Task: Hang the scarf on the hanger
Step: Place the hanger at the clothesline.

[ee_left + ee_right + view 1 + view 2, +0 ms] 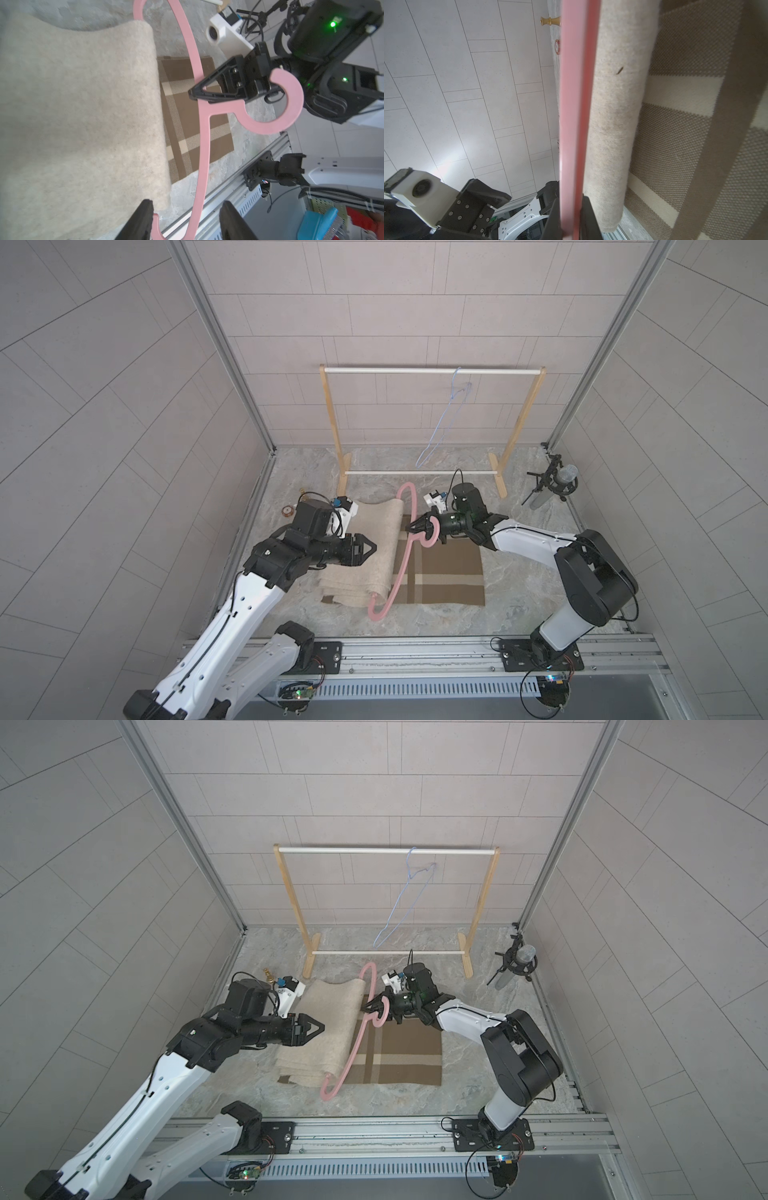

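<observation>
The scarf lies on the marble table, with a beige fuzzy half on the left and a brown plaid half on the right. A pink hanger stands on edge along the line between the two halves. My right gripper is shut on the hanger's neck, just below its hook. In the right wrist view the jaws clamp the pink bar, with beige cloth bulging beside it. My left gripper hovers open over the beige half and holds nothing.
A wooden rack with white rails stands at the back, and a blue wire hanger hangs from its top rail. A microphone on a stand is at the back right. Small gold and round objects lie at the back left. A metal rail runs along the front edge.
</observation>
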Tool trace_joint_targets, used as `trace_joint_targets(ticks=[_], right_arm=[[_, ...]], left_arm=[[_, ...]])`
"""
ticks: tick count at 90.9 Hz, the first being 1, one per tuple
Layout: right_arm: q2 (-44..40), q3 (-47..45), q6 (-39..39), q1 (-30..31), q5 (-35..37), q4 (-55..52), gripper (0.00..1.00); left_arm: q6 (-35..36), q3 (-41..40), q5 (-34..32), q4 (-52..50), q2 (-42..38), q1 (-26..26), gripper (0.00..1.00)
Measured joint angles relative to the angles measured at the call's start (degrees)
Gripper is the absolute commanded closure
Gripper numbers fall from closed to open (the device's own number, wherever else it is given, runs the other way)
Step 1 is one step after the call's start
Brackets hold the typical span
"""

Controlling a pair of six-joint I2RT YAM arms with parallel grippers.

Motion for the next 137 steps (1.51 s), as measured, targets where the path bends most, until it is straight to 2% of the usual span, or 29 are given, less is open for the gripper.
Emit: trace_joint_targets(ticks=[19, 30, 49, 70, 80, 101, 137], right_arm=[[0.00, 0.96, -2.27, -1.53, -1.31, -3.48, 1.00], [0.00, 1.05, -2.73, -1.57, -1.42, -4.09, 1.00], [-0.26, 1.03, -2.80, -1.57, -1.42, -4.35, 1.00], [-0.85, 1.03, -2.73, -1.55, -1.38, -4.50, 1.00], [-0.85, 1.03, -2.54, -1.55, -1.36, -4.44, 1.00], [-0.85, 0.92, -1.49, -1.27, -1.25, -3.96, 1.00], [-0.85, 0.92, -2.03, -0.96, -0.90, -5.03, 0.98]], left_arm=[[-4.48, -7.54, 5.92, 1.44, -6.51, -5.07, 0.39], [-6.54, -10.47, 7.02, 2.80, -7.37, -7.67, 0.39], [-7.61, -10.67, 6.51, 8.55, -0.24, -13.55, 0.39], [-7.52, -10.45, 1.73, 12.09, 8.94, -21.64, 0.40], [-7.54, -10.34, -0.70, 12.98, 11.74, -23.65, 0.47], [-8.96, -10.34, -2.86, 15.52, 15.06, -25.18, 0.70], [-10.54, -10.82, -3.58, 18.36, 17.97, -26.47, 0.89]])
